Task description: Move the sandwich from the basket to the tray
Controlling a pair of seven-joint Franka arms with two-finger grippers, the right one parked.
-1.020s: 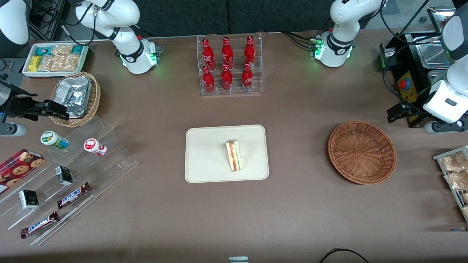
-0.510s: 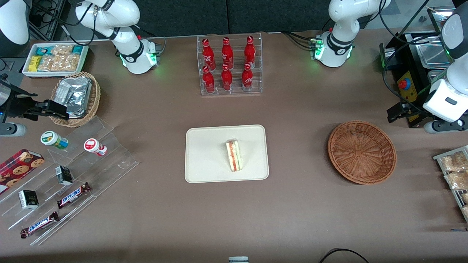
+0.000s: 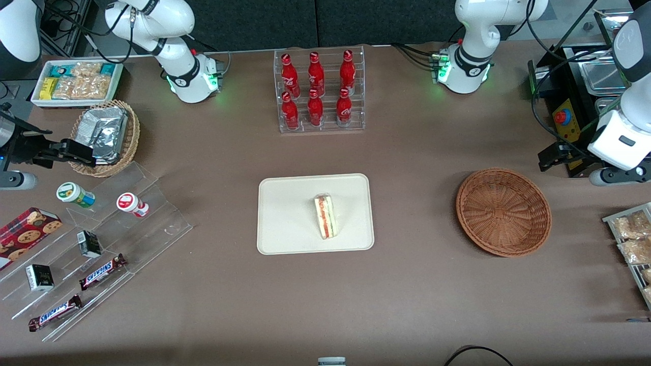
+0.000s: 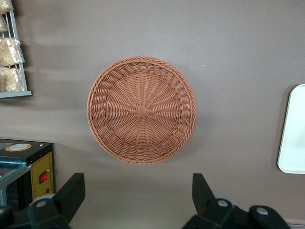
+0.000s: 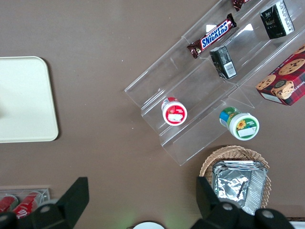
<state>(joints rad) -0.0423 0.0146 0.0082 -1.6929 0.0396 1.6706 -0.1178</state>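
The sandwich, a wrapped white wedge with red and green filling, lies on the cream tray at the table's middle. The reddish-brown wicker basket holds nothing and sits toward the working arm's end. My gripper hovers above the table beside the basket, farther from the front camera than it. In the left wrist view the gripper is open, its black fingers wide apart over bare table just outside the basket. An edge of the tray shows there too.
A clear rack of red bottles stands at the back middle. A black box with a red button is close by my gripper. A wire rack of snack bags lies beside the basket. Acrylic shelves with snacks and a tan foil-packet basket are at the parked arm's end.
The working arm's upper links have shifted very slightly. The sandwich, the tray and the basket have not moved.
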